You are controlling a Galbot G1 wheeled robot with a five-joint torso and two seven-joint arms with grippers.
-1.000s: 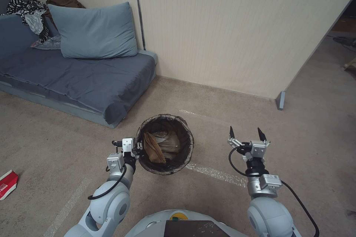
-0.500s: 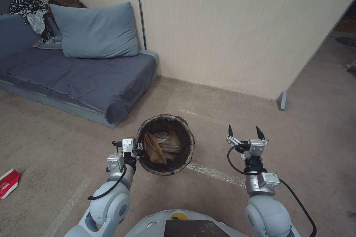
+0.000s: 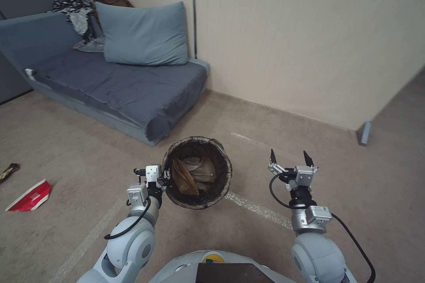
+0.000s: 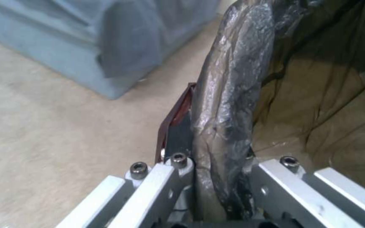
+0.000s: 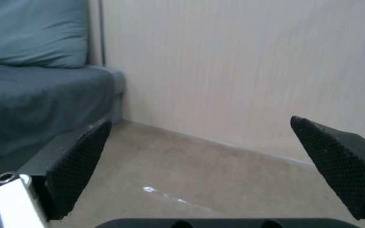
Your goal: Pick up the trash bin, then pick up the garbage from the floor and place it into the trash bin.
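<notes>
- Sofa (image 3: 128,88), one, grey-blue, fills the upper left of the head view, with one pillow (image 3: 144,35) propped at its back and a heap of clothes (image 3: 77,6) in its far corner.
- Trash bin (image 3: 197,172), one, sits at centre frame, lifted by its rim; its dark liner holds tan paper (image 3: 181,179) and pale scraps.
- Left gripper (image 3: 164,176), lower left of centre, is clamped on the bin's left rim; the left wrist view shows the liner-wrapped edge (image 4: 225,104) pinched between its fingers.
- Right gripper (image 3: 291,159), lower right of centre, hangs over bare carpet, jaws spread wide, holding nothing.
- Red-and-white packet (image 3: 30,195), one, lies flat at the left edge; one small dark wrapper (image 3: 9,170) lies just above it.
- Step in hand, as I judge it: bin secured, garbage hunt under way. The next move calls for bringing the free gripper within reach of the packet, well apart from it now.
</notes>
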